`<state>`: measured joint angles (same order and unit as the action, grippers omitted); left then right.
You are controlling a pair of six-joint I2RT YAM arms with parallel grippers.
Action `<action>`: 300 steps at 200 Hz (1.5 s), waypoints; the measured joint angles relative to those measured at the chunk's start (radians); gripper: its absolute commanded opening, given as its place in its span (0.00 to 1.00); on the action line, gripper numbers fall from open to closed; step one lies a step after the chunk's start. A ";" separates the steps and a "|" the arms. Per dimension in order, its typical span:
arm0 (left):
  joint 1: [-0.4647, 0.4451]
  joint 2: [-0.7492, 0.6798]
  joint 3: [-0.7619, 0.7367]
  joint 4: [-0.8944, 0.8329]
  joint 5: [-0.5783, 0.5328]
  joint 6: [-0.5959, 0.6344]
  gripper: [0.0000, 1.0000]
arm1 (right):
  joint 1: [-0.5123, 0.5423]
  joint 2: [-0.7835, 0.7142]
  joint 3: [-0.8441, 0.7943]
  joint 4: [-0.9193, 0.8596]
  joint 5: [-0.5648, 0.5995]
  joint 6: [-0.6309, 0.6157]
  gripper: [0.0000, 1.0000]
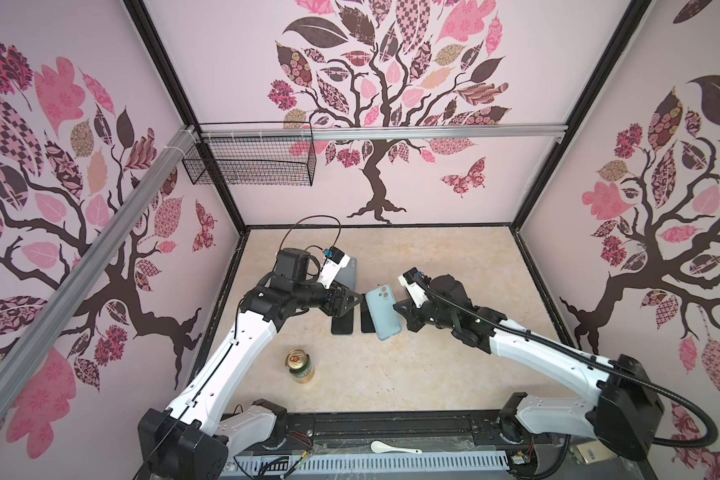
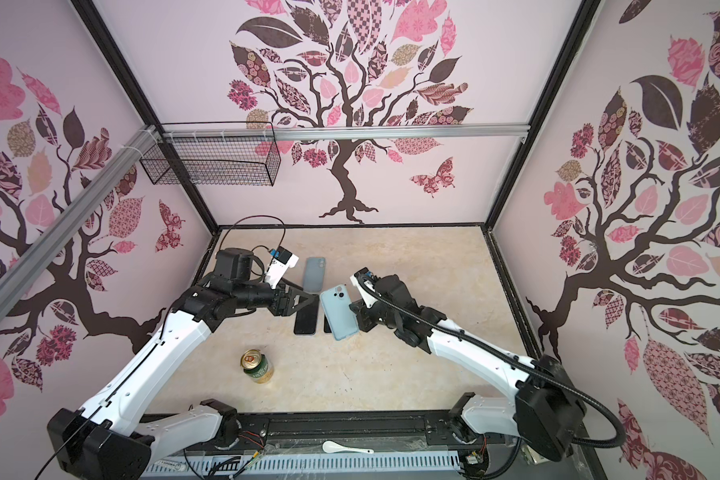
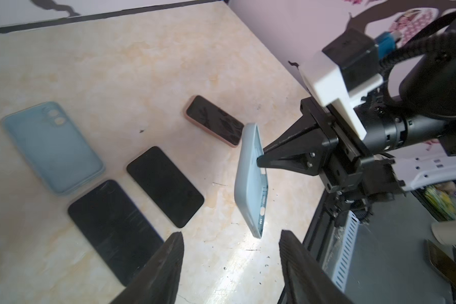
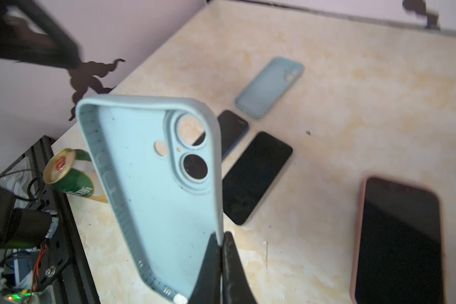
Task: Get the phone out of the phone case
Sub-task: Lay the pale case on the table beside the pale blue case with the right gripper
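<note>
Currently on the books, my side of the bench:

1. Light-blue soft silicone phone case (image 4: 148, 184): empty, camera holes open, raised on edge and tilted above the beige marbled counter (image 1: 433, 374). My right end effector (image 4: 222, 238) is pinched tight on one thin side wall.
2. Black glass-fronted phone (image 3: 165, 185) and a second black phone (image 3: 113, 231): bare, screen up, flat on the counter just beside the case at nine o'clock. Which one belongs to the case I cannot tell.
3. My left end effector (image 3: 231, 237): jaws parted, nothing between them, above those phones.
4. Flat light-blue case (image 2: 313, 274) at eleven o'clock; pink-rimmed phone (image 4: 398, 242) near my right wrist; green drink can (image 1: 300, 365) at seven o'clock.

Hazards, as I judge them: the grip takes only a flexible lip, so the wall may fold or slide out and drop the case onto the screens. A low sweep by my left jaws could scrape or shove the phones. Lowering my right wrist carelessly could strike the pink-rimmed phone.

Pose: my right arm reaches from five o'clock, wrist rolled, jaws pointing toward nine. My left arm rises from seven o'clock, elbow bent, forearm level, pointing toward three.
</note>
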<state>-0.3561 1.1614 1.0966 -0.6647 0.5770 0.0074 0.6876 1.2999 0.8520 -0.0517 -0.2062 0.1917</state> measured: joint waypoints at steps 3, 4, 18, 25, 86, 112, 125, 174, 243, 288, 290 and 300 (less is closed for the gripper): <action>0.000 0.002 -0.005 0.003 -0.016 -0.010 0.63 | -0.011 0.018 0.012 -0.009 -0.001 0.016 0.00; 0.000 0.002 -0.006 0.003 -0.018 -0.010 0.63 | -0.013 0.022 0.014 -0.011 0.000 0.018 0.00; 0.000 0.013 -0.022 0.010 -0.066 -0.043 0.65 | -0.046 0.095 0.083 -0.065 0.001 0.069 0.00; 0.000 0.019 -0.028 0.016 -0.084 -0.061 0.65 | -0.050 0.135 0.130 -0.101 0.002 0.093 0.00; 0.000 0.046 -0.052 0.080 -0.221 -0.211 0.68 | -0.046 0.342 0.388 -0.274 0.114 0.233 0.00; 0.009 0.048 -0.068 0.119 -0.299 -0.307 0.85 | -0.064 0.389 0.408 -0.278 0.124 0.240 0.00; 0.018 0.051 -0.068 0.146 -0.331 -0.341 0.98 | -0.076 0.412 0.425 -0.282 0.127 0.249 0.00; 0.058 0.074 -0.086 0.264 -0.420 -0.393 0.98 | -0.145 0.641 0.710 -0.363 0.107 0.289 0.00; 0.068 0.175 -0.097 0.369 -0.414 -0.447 0.98 | -0.171 0.989 1.229 -0.608 0.103 0.299 0.00; 0.075 0.136 -0.163 0.418 -0.386 -0.465 0.98 | -0.169 1.127 1.410 -0.705 0.098 0.288 0.00; 0.076 0.135 -0.164 0.417 -0.384 -0.465 0.98 | -0.168 1.132 1.416 -0.710 0.099 0.287 0.00; 0.082 0.129 -0.167 0.418 -0.371 -0.463 0.98 | -0.167 1.162 1.446 -0.730 0.098 0.283 0.00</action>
<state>-0.2745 1.2903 0.9291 -0.2466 0.2058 -0.4561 0.5205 2.4615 2.2978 -0.7815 -0.1078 0.4747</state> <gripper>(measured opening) 0.982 0.049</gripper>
